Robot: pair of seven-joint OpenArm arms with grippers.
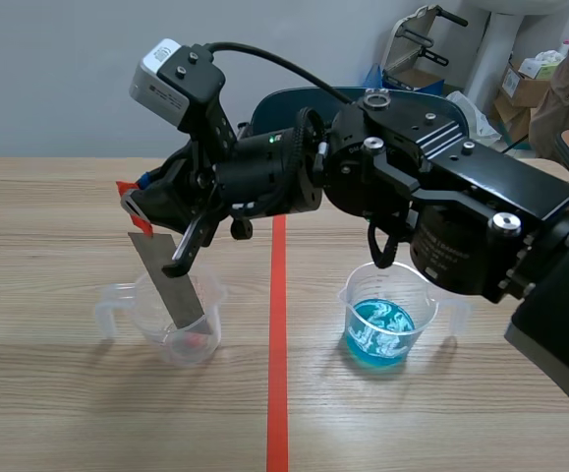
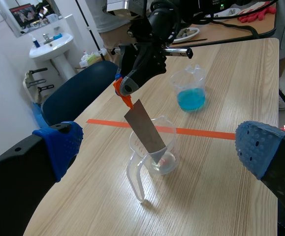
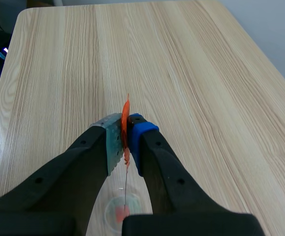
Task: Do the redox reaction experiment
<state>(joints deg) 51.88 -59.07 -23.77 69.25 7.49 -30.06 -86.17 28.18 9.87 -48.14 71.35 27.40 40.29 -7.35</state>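
Left of the tape line (image 1: pixel 277 344) in the scene view, a clear beaker (image 1: pixel 213 317) stands on the table (image 1: pixel 68 413). A grey metal strip (image 1: pixel 171 280) dips into it. The strip's long axis runs steeply: its lower end points down into the beaker and its upper end leans toward the picture's left. The right arm reaches across the middle, and the right gripper (image 1: pixel 139 205) is clamped on the strip's top, where an orange tab (image 1: pixel 127 189) shows. A beaker of blue liquid (image 1: pixel 382 329) stands well apart, on the other side of the tape.

From the left wrist view, the left gripper (image 2: pixel 160 146) is spread wide and holds nothing. Its blue pads (image 2: pixel 66 142) flank the clear beaker (image 2: pixel 135 177), which sits ahead of it. The strip (image 2: pixel 144 128) slants up out of the beaker to the right gripper (image 2: pixel 125 88). The beaker of blue liquid (image 2: pixel 190 93) stands farther off.

From the right wrist view, the right gripper (image 3: pixel 126 137) pinches the orange tab (image 3: pixel 125 118) between its pads. The strip (image 3: pixel 125 189) is seen edge-on as a thin line, and it drops straight under the fingers into the clear beaker (image 3: pixel 110 216).
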